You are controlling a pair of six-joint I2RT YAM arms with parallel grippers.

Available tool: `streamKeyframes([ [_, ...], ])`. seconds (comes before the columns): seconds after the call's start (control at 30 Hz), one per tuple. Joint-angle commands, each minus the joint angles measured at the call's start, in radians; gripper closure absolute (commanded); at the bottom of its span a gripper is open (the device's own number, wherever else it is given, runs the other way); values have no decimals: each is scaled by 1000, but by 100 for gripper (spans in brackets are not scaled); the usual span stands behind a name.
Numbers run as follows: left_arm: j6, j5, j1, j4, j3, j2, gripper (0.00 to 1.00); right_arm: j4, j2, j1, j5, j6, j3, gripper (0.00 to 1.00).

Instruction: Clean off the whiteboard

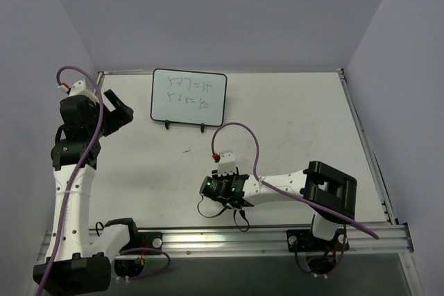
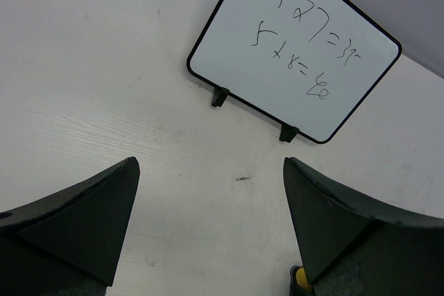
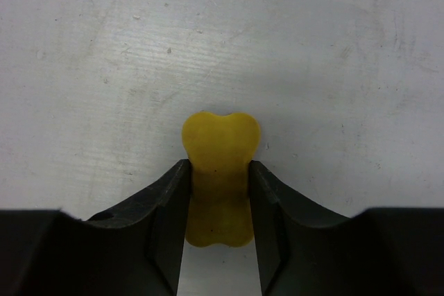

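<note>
The right gripper (image 3: 218,178) pinches the yellow eraser (image 3: 220,136); the whiteboard (image 1: 189,95) stands ahead and slightly left, its long axis crosswise, nearer the spread left gripper (image 1: 116,111).

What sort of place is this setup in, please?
Likely a robotics lab test cell: plain walls box in a white table holding a whiteboard, and a metal rail runs along its near edge.
</note>
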Motion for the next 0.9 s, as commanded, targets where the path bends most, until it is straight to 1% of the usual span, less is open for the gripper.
streamKeyframes([
  [0.0, -5, 5, 6, 50, 1, -6, 6, -43, -6, 12, 52, 11, 21, 70],
  [0.07, -5, 5, 6, 50, 1, -6, 6, -43, -5, 12, 50, 9, 23, 73],
  [0.1, -5, 5, 6, 50, -1, -5, 6, -43, -5, 12, 50, 9, 24, 78],
  [0.17, -5, 3, 6, 50, -2, -4, 6, -48, -11, 12, 50, 9, 23, 82],
  [0.2, -7, 3, 6, 50, -2, -1, 6, -49, -14, 12, 52, 9, 23, 85],
  [0.27, -8, 2, 6, 55, -4, 0, 6, -55, -35, 12, 58, 7, 24, 88],
  [0.4, -22, 2, 7, 65, -13, 32, 6, -77, -81, 4, 96, -17, 36, 90],
  [0.47, -54, 2, 15, 95, -24, 52, 6, -69, -110, -11, 99, -43, 39, 90],
  [0.5, -98, 2, 18, 107, -27, 77, 5, -60, -120, -36, 98, -57, 39, 89],
  [0.6, -174, 31, 16, 220, -71, 123, 2, -29, -167, -83, 82, -127, 44, 90],
  [0.63, -215, 26, 13, 292, -95, 133, 1, -31, -182, -118, 81, -146, 49, 90],
  [0.67, -235, 22, 13, 326, -108, 146, 1, -29, -213, -137, 81, -178, 50, 90],
  [0.7, -251, -3, 12, 364, -120, 169, 0, -25, -231, -157, 75, -196, 53, 89],
  [0.73, -275, -21, 10, 441, -132, 183, 0, -19, -250, -204, 61, -218, 52, 89],
  [0.8, -303, -66, 7, 484, -143, 241, 0, 1, -299, -255, 9, -268, 50, 89],
  [0.83, -311, -92, 7, 556, -148, 262, 0, 4, -314, -275, 1, -281, 53, 89],
  [0.87, -317, -108, 7, 587, -154, 284, 0, 3, -340, -304, 1, -292, 58, 89],
])
